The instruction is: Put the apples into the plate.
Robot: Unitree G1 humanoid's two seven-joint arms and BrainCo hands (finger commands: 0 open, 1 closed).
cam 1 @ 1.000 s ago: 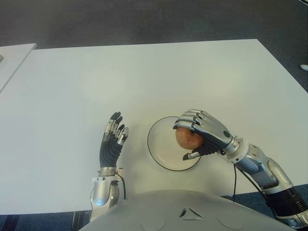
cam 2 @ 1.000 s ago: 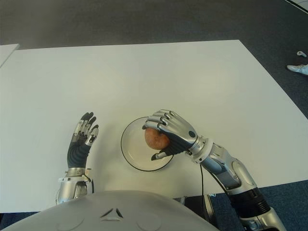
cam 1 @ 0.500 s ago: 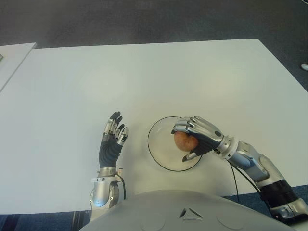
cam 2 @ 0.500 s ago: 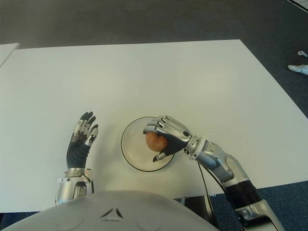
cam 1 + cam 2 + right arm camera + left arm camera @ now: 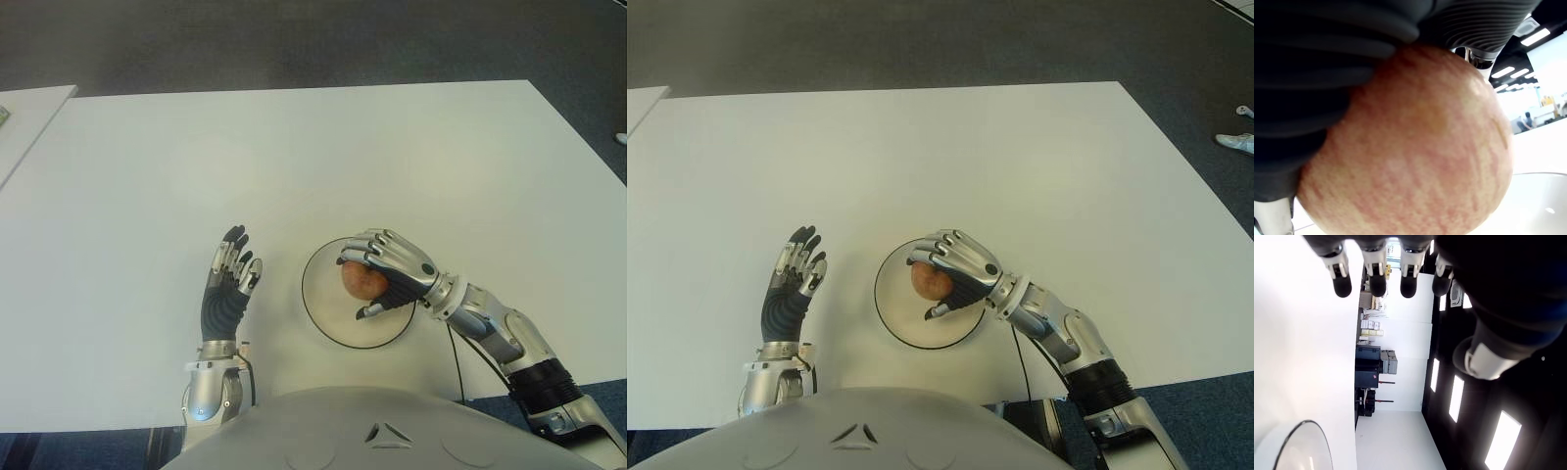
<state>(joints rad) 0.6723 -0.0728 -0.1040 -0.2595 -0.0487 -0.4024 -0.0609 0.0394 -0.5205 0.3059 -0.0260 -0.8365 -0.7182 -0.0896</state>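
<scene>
Lowered robot hand (image 5: 384, 277) around apple (image 5: 361, 280)

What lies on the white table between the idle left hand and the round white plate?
Nothing: in both eye views only a bare strip of white table separates the open left hand from the round white plate.

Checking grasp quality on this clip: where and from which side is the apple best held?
Around its round middle, from above and the robot's right, as the right hand does now: fingers over the apple, thumb on its near side. That leaves its underside free toward the plate.
</scene>
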